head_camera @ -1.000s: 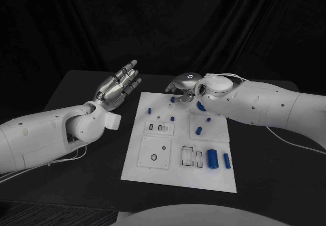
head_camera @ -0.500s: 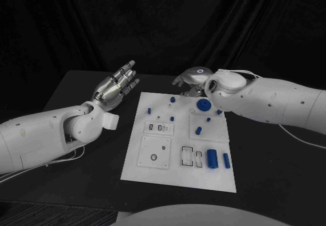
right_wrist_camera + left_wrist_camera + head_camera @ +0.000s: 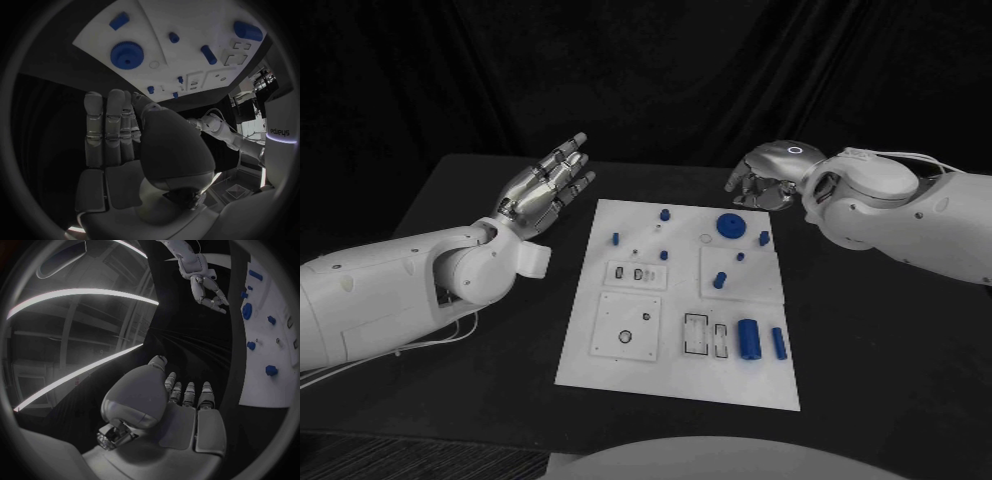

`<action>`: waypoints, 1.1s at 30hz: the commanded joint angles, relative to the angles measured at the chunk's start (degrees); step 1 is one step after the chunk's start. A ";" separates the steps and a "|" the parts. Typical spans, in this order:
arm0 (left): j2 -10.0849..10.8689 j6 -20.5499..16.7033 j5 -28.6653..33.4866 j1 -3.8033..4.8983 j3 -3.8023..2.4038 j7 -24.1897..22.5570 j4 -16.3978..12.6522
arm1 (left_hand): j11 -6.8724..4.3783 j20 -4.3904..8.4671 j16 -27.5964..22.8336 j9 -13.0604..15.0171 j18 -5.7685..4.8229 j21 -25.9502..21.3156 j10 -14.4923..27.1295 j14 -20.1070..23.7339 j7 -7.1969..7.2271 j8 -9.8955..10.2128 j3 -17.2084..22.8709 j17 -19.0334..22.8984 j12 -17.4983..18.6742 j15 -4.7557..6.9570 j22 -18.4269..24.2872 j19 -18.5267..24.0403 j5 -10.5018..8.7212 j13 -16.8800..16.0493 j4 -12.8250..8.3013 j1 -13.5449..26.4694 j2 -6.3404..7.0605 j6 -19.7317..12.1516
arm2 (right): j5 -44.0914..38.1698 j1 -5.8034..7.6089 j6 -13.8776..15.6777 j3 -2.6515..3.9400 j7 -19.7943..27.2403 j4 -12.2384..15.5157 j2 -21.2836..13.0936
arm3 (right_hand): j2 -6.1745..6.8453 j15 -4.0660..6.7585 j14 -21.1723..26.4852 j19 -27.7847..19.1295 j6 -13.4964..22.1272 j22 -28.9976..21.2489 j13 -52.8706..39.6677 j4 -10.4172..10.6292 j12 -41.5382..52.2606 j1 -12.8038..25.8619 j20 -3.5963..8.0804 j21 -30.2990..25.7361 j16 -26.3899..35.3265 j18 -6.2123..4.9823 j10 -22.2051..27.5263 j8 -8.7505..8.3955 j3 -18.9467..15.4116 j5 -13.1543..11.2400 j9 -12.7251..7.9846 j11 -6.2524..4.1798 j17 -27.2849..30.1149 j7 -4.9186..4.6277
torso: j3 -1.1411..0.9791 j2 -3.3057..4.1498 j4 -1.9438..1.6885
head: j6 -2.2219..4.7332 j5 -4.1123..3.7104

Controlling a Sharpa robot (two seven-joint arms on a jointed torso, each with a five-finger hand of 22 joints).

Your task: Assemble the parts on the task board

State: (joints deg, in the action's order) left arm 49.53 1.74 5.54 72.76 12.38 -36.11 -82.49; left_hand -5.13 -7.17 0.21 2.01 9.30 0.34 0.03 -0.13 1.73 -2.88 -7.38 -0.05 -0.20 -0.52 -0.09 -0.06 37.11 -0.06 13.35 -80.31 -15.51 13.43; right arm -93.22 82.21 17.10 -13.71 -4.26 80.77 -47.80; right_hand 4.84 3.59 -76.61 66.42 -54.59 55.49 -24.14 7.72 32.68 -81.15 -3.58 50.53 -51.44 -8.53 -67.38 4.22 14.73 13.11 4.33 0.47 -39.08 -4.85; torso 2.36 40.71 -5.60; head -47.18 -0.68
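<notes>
The white task board [image 3: 678,312] lies in the middle of the black table. On its far part lie a blue gear [image 3: 730,224], a small blue peg [image 3: 666,213] and several other small blue pieces. Two long blue cylinders [image 3: 750,337] lie near its front right. My right hand [image 3: 769,180] hovers past the board's far right corner, fingers partly curled and holding nothing. The right wrist view shows the right hand's fingers [image 3: 107,130] bent, with the gear [image 3: 127,54] beyond them. My left hand [image 3: 548,185] is raised left of the board, fingers stretched out and empty.
The board has rectangular recesses [image 3: 704,332] and a square plate with a hole [image 3: 629,322] near its front. Black table surface [image 3: 473,170] runs around the board on all sides. In the left wrist view the right hand [image 3: 209,290] hangs beside the board's edge [image 3: 265,365].
My right hand has drawn back to the right, from over the board's far edge to beyond its corner, uncovering the blue gear and the small peg. The left hand has stayed put.
</notes>
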 commanded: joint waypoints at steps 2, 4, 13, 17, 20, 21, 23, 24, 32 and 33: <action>0.07 1.04 0.02 -0.21 -0.05 -0.20 -0.19 | 0.42 -0.41 -0.21 0.07 0.85 -0.34 -0.03 0.13 0.10 -0.22 0.38 0.05 0.20 -0.38 0.09 0.06 0.20 0.06 -0.10 -0.27 -0.10 0.44 | 0.30 -0.63 -3.17 -0.13 -4.73 0.67 -1.55 | -0.19 0.12 -3.97 2.79 3.63 4.00 -34.57 2.22 33.05 3.17 0.27 2.99 -14.60 0.78 -1.86 -0.52 -2.39 -2.22 -0.23 -0.74 -19.56 1.03 | 0.12 -0.09 0.38 | 0.01 0.12; 0.10 1.07 0.02 -0.27 -0.05 -0.16 -0.23 | 0.52 -0.48 -0.21 0.10 0.85 -0.34 -0.03 0.13 0.01 -0.29 0.44 0.05 0.20 -0.41 0.09 0.06 0.21 0.06 -0.14 -0.25 -0.10 0.64 | 0.35 -0.98 -3.67 -0.19 -5.51 0.52 -1.93 | -0.65 0.03 -6.00 4.15 5.54 6.63 -44.76 3.60 41.62 4.91 0.51 5.36 -21.33 1.10 -6.25 -0.41 -3.67 -3.12 -0.20 -1.07 -28.52 1.13 | 0.10 -0.03 0.32 | 0.13 -0.02; 0.29 1.36 0.02 -0.47 -0.05 0.18 -0.33 | 0.95 -0.64 -0.21 0.20 0.85 -0.34 -0.03 0.13 -0.38 -0.58 0.69 0.05 0.20 -0.36 0.09 0.06 0.22 0.06 -0.29 -0.22 -0.06 1.31 | 0.44 -2.81 -1.49 -0.29 -6.74 -0.51 -2.09 | -1.95 0.79 -13.23 13.16 8.24 21.85 -65.86 5.74 57.32 7.73 1.38 22.21 -38.24 4.30 -22.62 -0.42 -7.53 -2.75 0.12 -1.93 -50.50 1.70 | -0.06 0.01 0.97 | -0.01 0.28; 0.31 1.49 0.02 -0.51 -0.05 0.32 -0.31 | 1.00 -0.66 -0.21 0.21 0.86 -0.34 -0.03 0.13 -0.43 -0.63 0.72 0.05 0.20 -0.37 0.09 0.06 0.22 0.06 -0.31 -0.22 -0.06 1.42 | 0.44 -3.13 -0.51 -0.29 -6.55 -0.98 -1.74 | -2.25 1.26 -13.39 14.66 9.77 24.06 -65.86 5.99 57.32 8.19 1.80 24.87 -38.56 4.83 -22.62 -0.55 -8.10 -2.46 -0.10 -2.42 -50.92 2.26 | -0.01 0.01 0.82 | -0.07 0.18; 0.32 1.60 0.02 -0.54 -0.05 0.45 -0.29 | 1.09 -0.67 -0.21 0.23 0.86 -0.34 -0.03 0.13 -0.50 -0.70 0.76 0.05 0.20 -0.38 0.09 0.06 0.22 0.06 -0.34 -0.21 -0.04 1.58 | 0.45 -3.39 0.35 -0.29 -6.08 -1.52 -1.27 | -2.41 1.38 -13.39 15.07 9.72 24.60 -65.86 6.00 57.32 8.25 1.94 25.51 -38.56 4.97 -22.62 -0.43 -8.25 -2.35 -0.05 -2.57 -50.92 2.36 | 0.06 0.03 0.81 | -0.08 0.10; 0.31 1.63 0.02 -0.55 -0.05 0.48 -0.28 | 1.15 -0.69 -0.21 0.24 0.86 -0.34 -0.03 0.13 -0.57 -0.74 0.80 0.05 0.20 -0.39 0.09 0.06 0.22 0.06 -0.37 -0.20 -0.03 1.66 | 0.45 -3.48 0.52 -0.29 -5.96 -1.65 -1.13 | -2.45 1.40 -13.39 15.10 9.52 24.66 -65.86 5.95 57.32 8.19 1.98 25.55 -38.56 4.97 -22.62 -0.34 -8.28 -2.30 0.01 -2.60 -50.92 2.38 | 0.09 0.02 0.81 | -0.11 0.10; 0.29 1.70 0.02 -0.56 -0.05 0.54 -0.26 | 1.22 -0.70 -0.21 0.27 0.86 -0.34 -0.03 0.13 -0.63 -0.81 0.84 0.05 0.20 -0.38 0.09 0.06 0.23 0.06 -0.39 -0.18 -0.02 1.82 | 0.45 -3.70 0.86 -0.29 -5.70 -1.93 -0.79 | -2.54 1.45 -13.39 15.12 8.57 24.76 -65.86 5.65 57.32 7.85 2.06 25.53 -38.56 4.96 -22.62 0.01 -8.33 -2.13 0.29 -2.57 -50.92 2.29 | 0.09 0.04 0.78 | -0.13 0.04; 0.29 1.72 0.02 -0.57 -0.05 0.56 -0.26 | 1.22 -0.70 -0.21 0.27 0.86 -0.34 -0.03 0.13 -0.63 -0.81 0.84 0.05 0.20 -0.38 0.09 0.06 0.23 0.06 -0.39 -0.18 -0.02 1.82 | 0.45 -3.77 1.00 -0.29 -5.59 -2.03 -0.66 | -2.53 1.47 -13.38 15.14 8.42 24.80 -65.86 5.54 57.32 7.72 2.07 25.54 -38.52 4.96 -22.62 0.04 -8.34 -2.12 0.34 -2.55 -50.87 2.25 | 0.10 0.04 0.73 | -0.15 -0.06; 0.24 1.93 0.02 -0.63 -0.05 0.66 -0.23 | 1.27 -0.71 -0.21 0.28 0.86 -0.34 -0.03 0.13 -0.67 -0.85 0.87 0.05 0.20 -0.38 0.09 0.06 0.23 0.06 -0.41 -0.18 -0.01 1.92 | 0.45 -4.36 2.13 -0.28 -4.44 -2.80 0.60 | -2.68 1.64 -13.24 16.32 5.99 26.32 -65.86 4.35 57.32 6.34 2.26 27.35 -38.14 5.39 -22.62 0.79 -8.19 -0.60 1.40 -2.50 -50.41 2.14 | 0.11 0.01 0.54 | -0.37 -0.41; 0.25 1.96 0.02 -0.64 -0.05 0.69 -0.21 | 1.27 -0.71 -0.21 0.28 0.86 -0.34 -0.03 0.13 -0.67 -0.85 0.87 0.05 0.20 -0.38 0.09 0.06 0.23 0.06 -0.41 -0.18 -0.01 1.92 | 0.45 -4.40 2.13 -0.28 -4.34 -2.91 0.75 | -2.70 1.65 -13.25 16.44 5.74 26.47 -65.86 4.26 57.32 6.25 2.27 27.54 -38.18 5.44 -22.62 0.87 -8.18 -0.49 1.54 -2.50 -50.45 2.13 | 0.11 0.00 0.51 | -0.45 -0.45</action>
State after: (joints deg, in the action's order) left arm 49.84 2.78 5.53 72.19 12.39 -35.00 -82.63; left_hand -4.27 -7.58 0.21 2.24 9.29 0.34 0.00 -0.13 1.02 -3.40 -6.92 -0.10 -0.20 -0.52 -0.09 -0.05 37.11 -0.08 12.88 -80.31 -15.51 14.96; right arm -92.66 77.97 17.48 -14.03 -8.90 77.99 -47.11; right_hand 2.09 4.88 -84.09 82.52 -48.59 74.94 -74.94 12.32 89.86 -74.34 -1.32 77.81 -89.86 -3.98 -83.84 4.85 6.64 12.42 5.82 -1.75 -74.94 -2.71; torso 2.45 40.74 -5.00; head -47.51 -1.04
